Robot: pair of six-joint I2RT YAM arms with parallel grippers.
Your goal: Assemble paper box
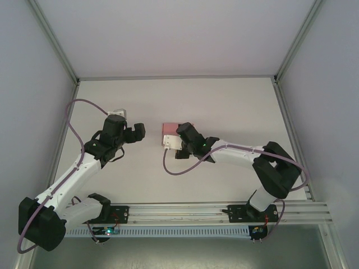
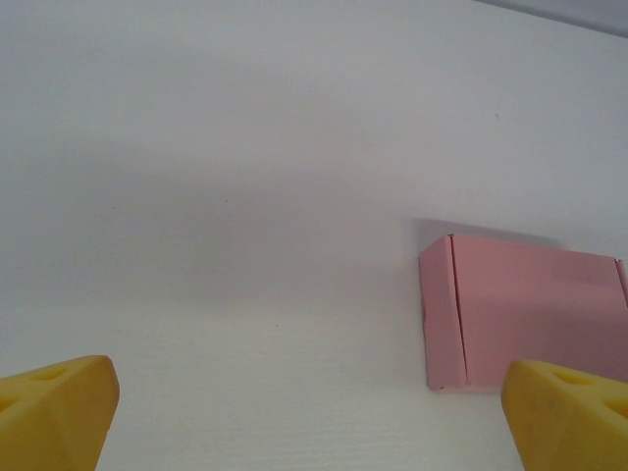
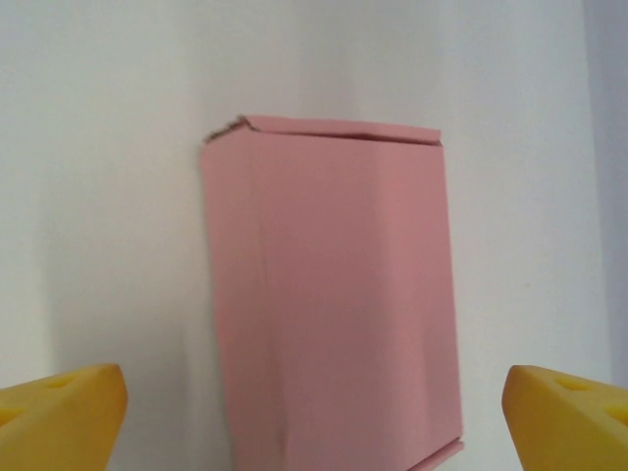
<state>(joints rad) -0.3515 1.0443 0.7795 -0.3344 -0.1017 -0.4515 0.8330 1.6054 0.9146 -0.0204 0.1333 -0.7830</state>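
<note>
The paper box (image 1: 170, 130) is a small flat pink closed box lying on the white table near its middle. My right gripper (image 1: 178, 141) hovers just over the box's near end, open. In the right wrist view the paper box (image 3: 334, 304) lies between and beyond the yellow fingertips (image 3: 59, 412), which stand wide apart without touching it. My left gripper (image 1: 136, 133) is open to the left of the box, a short gap away. In the left wrist view the paper box (image 2: 525, 314) lies at the right, beyond one of my yellow fingertips (image 2: 569, 412).
The white table (image 1: 224, 106) is bounded by grey walls and metal frame posts. A rail (image 1: 224, 210) with both arm bases runs along the near edge. Purple cables loop beside each arm.
</note>
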